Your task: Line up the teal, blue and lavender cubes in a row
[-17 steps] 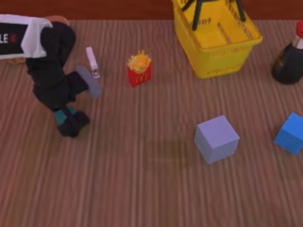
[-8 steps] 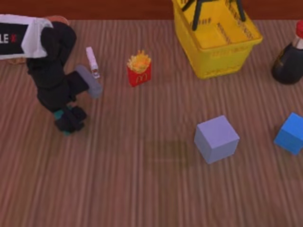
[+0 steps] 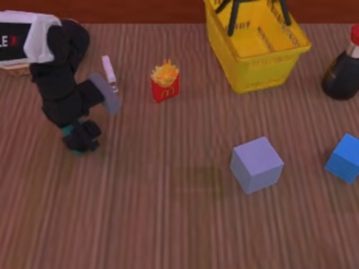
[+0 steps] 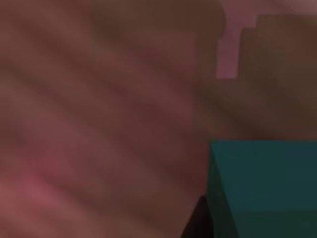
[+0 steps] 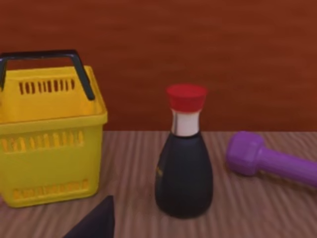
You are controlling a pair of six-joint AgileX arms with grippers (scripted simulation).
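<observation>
The small dark teal cube [image 3: 68, 130] is at the table's left, mostly hidden under my left gripper [image 3: 81, 140], which is shut on it. In the left wrist view the teal cube [image 4: 267, 188] fills one corner, with a dark finger [image 4: 198, 223] pressed against its side. The large lavender cube [image 3: 256, 164] sits on the table right of centre. By the right edge rests the bright blue cube [image 3: 343, 158]. My right arm is out of the top view; its wrist view shows one dark finger [image 5: 96, 223] far to one side, holding nothing.
A red fries box [image 3: 165, 84] stands at the back, left of centre. A small pale pink object [image 3: 109, 73] lies beside my left arm. The yellow basket [image 3: 255, 78] and a soy sauce bottle [image 3: 341, 73] stand at the back right. A purple dumbbell [image 5: 267, 161] lies beyond the bottle.
My left gripper has shifted a little toward the back left, and the teal cube has moved with it. The lavender and blue cubes have not moved.
</observation>
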